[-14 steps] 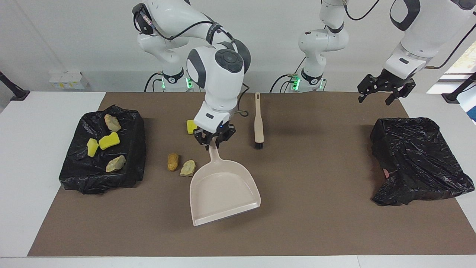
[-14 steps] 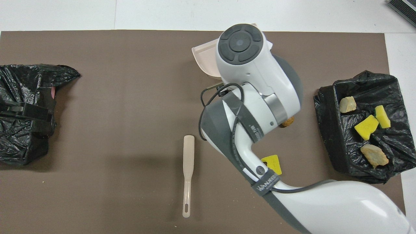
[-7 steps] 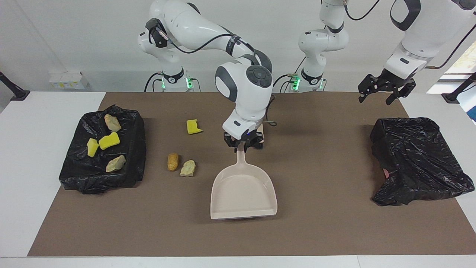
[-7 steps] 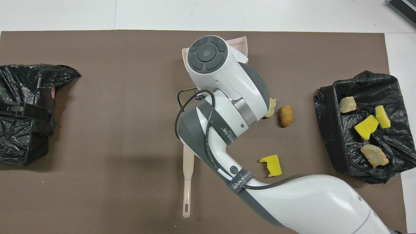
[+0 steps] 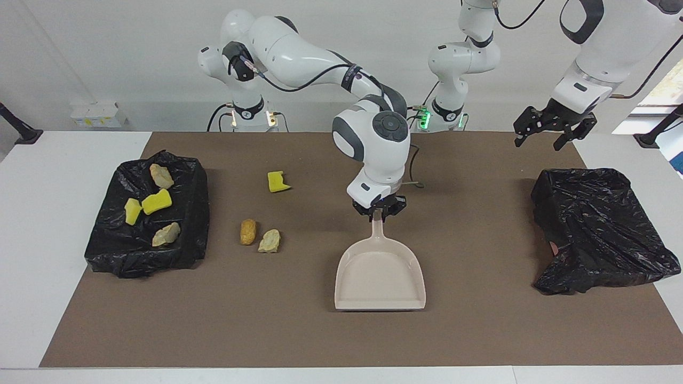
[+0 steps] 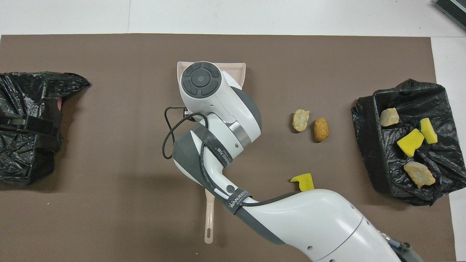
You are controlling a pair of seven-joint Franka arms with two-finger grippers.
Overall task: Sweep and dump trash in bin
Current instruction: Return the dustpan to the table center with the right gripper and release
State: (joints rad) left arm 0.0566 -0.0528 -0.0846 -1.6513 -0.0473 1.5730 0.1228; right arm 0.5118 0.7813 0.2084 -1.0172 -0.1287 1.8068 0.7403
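My right gripper [image 5: 380,212] is shut on the handle of the beige dustpan [image 5: 380,277], which lies flat at the middle of the mat, mouth pointing away from the robots. I cannot tell whether it touches the mat. Three scraps of trash lie on the mat toward the right arm's end: a yellow sponge chunk [image 5: 278,181], a brown lump [image 5: 248,231] and a tan lump [image 5: 269,241]. Two yellow chunks [image 5: 156,201] and two tan lumps [image 5: 166,234] lie in the black-lined bin [image 5: 184,250]. My left gripper [image 5: 552,133] waits open, up in the air.
The beige brush [image 6: 209,218] lies near the robots, mostly under my right arm and hidden in the facing view. A crumpled black bag [image 5: 597,229] sits at the left arm's end. The brown mat [image 5: 480,330] covers the table's middle.
My right gripper carried the dustpan sideways toward the left arm's end, away from the lumps, and turned it square. The left arm has not moved.
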